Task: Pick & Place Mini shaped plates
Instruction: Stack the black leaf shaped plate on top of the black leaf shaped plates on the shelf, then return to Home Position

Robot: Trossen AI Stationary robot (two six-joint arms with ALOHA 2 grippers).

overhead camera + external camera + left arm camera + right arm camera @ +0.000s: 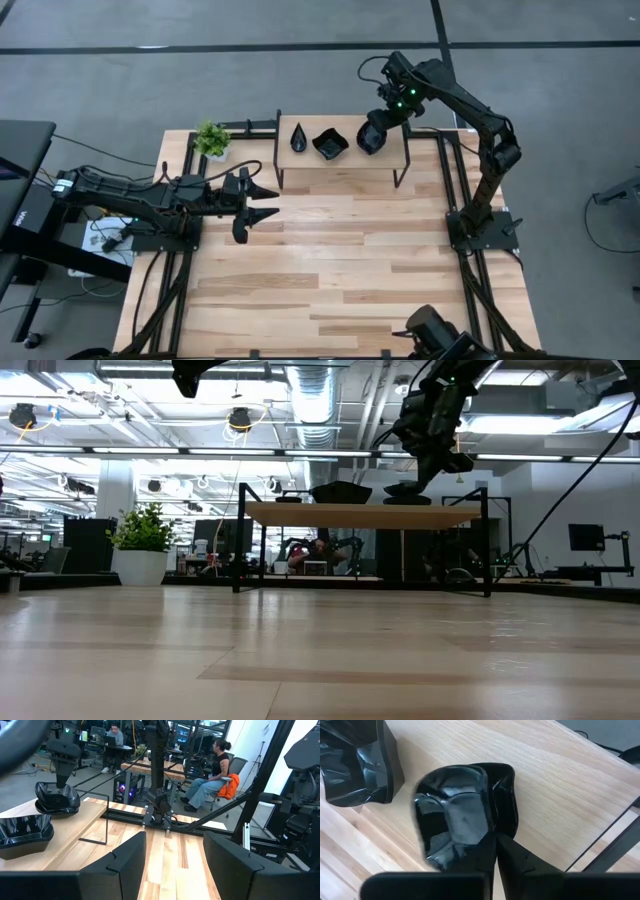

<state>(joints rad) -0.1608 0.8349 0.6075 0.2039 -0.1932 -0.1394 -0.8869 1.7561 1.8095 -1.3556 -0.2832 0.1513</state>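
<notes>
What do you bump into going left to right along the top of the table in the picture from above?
Little green plant → teardrop plate → wavy square plate → two oval plates, the upper one pinched by the right hand.

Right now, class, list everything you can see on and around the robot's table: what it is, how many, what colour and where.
mini shaped plates: four, glossy black, in a row on the raised shelf: a narrow teardrop, a wavy-edged square, two rounded dishes, one held over the other
raised shelf: one, light wood on black legs, at the table's far edge
potted plant: one, green in a white pot, left of the shelf
table: one, pale wood planks
people: two, seated at desks in the room behind, in the left wrist view
left pincer: open, empty, over the table's left side
right pincer: shut on the upper rounded dish's rim, at the shelf's right end
</notes>
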